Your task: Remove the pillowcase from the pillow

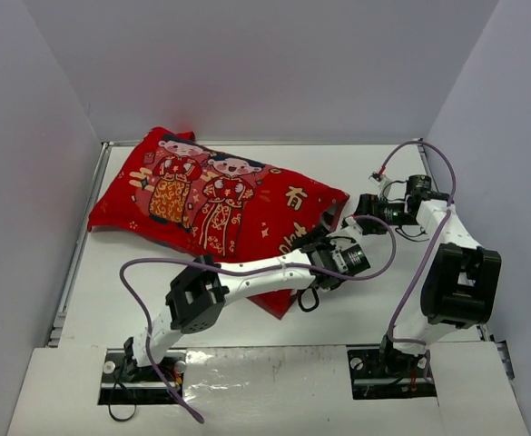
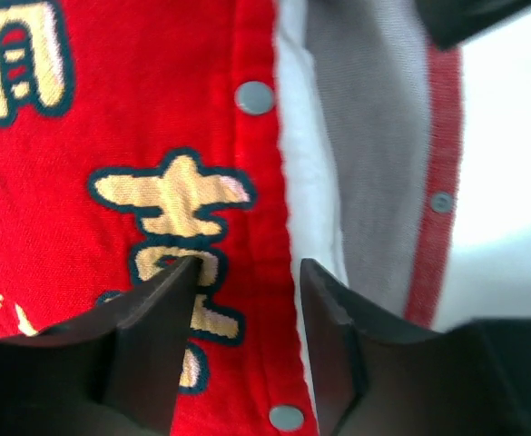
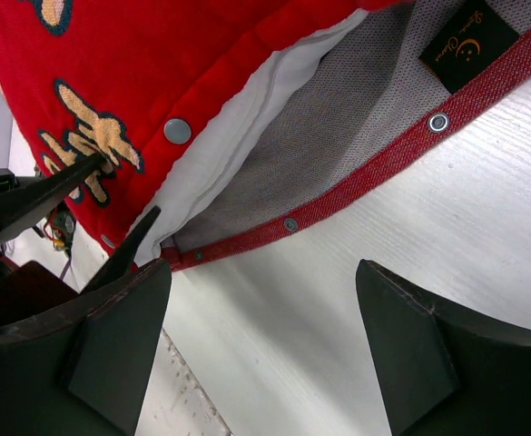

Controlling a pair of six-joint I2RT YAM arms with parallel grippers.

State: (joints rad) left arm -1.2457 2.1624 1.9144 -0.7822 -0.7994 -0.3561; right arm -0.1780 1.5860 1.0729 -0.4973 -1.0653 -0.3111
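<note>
left hand point(image 2: 247, 268) half open and closing, jaws spread across the pillowcase point(image 2: 111, 136) top hem. one finger sits over the printed red face, the other over the white pillow point(image 2: 306, 209) edge. can't tell if it's touching cloth. the rest of the case runs off to this hand's left, flat on the surface point(image 1: 93, 282). pillow is stuffed inside, only that white strip shows at the mouth.

mouth is unsnapped and gaping: snap point(image 3: 177, 131) on the top hem, lower flap point(image 3: 365, 173) with grey lining lying on the surface.

right hand point(image 3: 260, 272) released wide, nothing between the jaws, just in front of the mouth over bare surface.

handling guess: case is thin limp cloth and light. pillow is plump and squashy, likely drags on the lining. pinch the hem only, beside the snap, not the pillow with it. right hand takes the white edge.
</note>
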